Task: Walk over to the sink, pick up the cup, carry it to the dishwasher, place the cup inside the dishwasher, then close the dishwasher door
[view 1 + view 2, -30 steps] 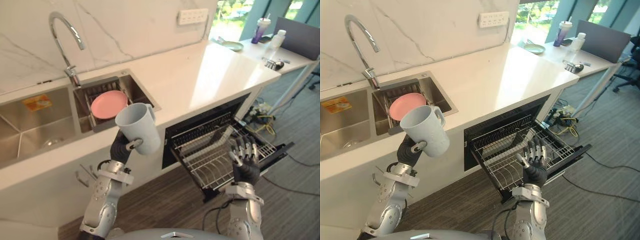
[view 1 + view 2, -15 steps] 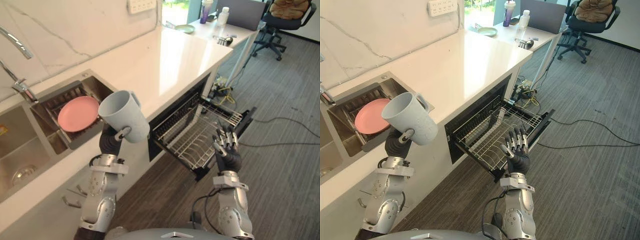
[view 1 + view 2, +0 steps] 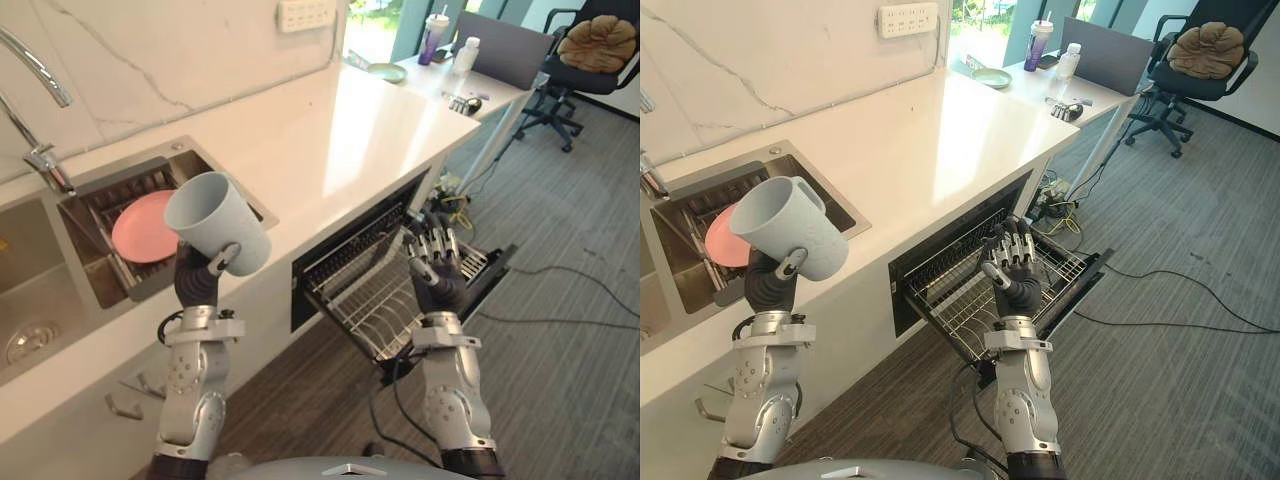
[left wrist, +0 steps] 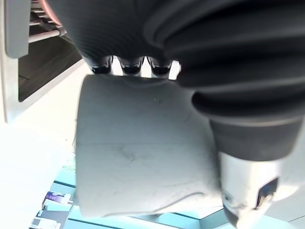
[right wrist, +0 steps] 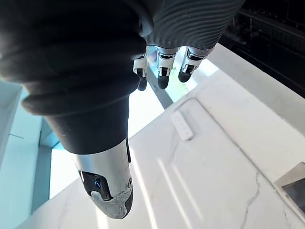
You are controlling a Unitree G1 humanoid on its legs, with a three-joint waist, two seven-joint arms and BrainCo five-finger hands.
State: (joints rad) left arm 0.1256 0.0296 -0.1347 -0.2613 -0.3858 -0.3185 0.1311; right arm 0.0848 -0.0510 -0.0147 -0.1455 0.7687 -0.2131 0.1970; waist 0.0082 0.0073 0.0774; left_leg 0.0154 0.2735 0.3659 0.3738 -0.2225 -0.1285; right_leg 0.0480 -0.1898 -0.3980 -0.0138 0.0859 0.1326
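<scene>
The left hand's fingers [image 4: 123, 65] are curling round the wall of the pale grey cup [image 3: 216, 222], with the thumb pressing on the opposite side, so the left hand [image 3: 196, 282] is gripping the cup from below and holding it raised in the air, just off the counter's [image 3: 330, 130] front edge near the sink's [image 3: 190, 155] right corner, where a pink plate [image 3: 138, 226] is lying in the basin. The cup's long axis is tilting, with its mouth pointing up and toward the wall side and its base pointing down toward the robot's right. The right hand [image 3: 1012, 268] is hanging empty with its fingers [image 5: 161, 79] straight and spread, hovering in front of the dishwasher's pulled-out wire rack [image 3: 372, 302] and above the lowered door [image 3: 497, 268]. The rack is lying lower than the cup and well apart from it, toward the robot's right, beneath the counter's front edge. By my reading, the carrying arm is the farther one from the rack, so the cup is needing to travel rightward and downward, past the free hand, before it can be set in.
</scene>
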